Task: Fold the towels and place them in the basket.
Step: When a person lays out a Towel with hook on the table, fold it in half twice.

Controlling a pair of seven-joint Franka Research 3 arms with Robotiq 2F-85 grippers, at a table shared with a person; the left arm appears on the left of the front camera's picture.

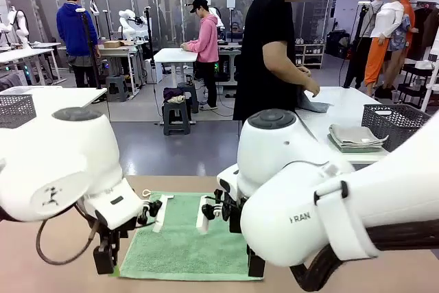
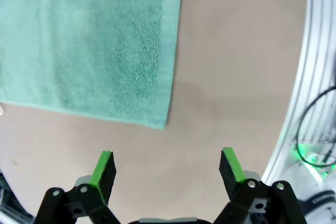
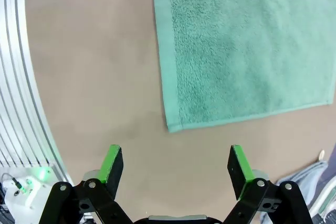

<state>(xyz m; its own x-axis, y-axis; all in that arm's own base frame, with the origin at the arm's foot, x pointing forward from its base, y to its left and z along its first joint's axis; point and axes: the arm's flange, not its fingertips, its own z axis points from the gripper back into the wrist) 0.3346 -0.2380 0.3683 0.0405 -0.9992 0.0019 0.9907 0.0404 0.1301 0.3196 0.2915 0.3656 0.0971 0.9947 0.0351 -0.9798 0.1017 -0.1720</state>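
- On the brown table [image 1: 41, 265], between the two arms, the green towel [image 1: 185, 235] lies spread flat in a single layer, one short edge toward the robot.
- Handling, as judged: soft, light terry that will sag and drape once lifted. It is not fragile, and the pile should grip well against rubber pads. The hemmed border is the firmest part, so the two near corners are the natural holds, one per arm.
- Left end effector [image 2: 167, 156]: jaws wide apart with nothing between the pads, over bare table just beside one near corner of the towel.
- Right end effector [image 3: 174, 153]: likewise wide open and empty, over bare table just short of the other near corner.
- Dark mesh basket [image 1: 401, 125]: on the white table [image 1: 343, 101] behind, well apart from the towel.
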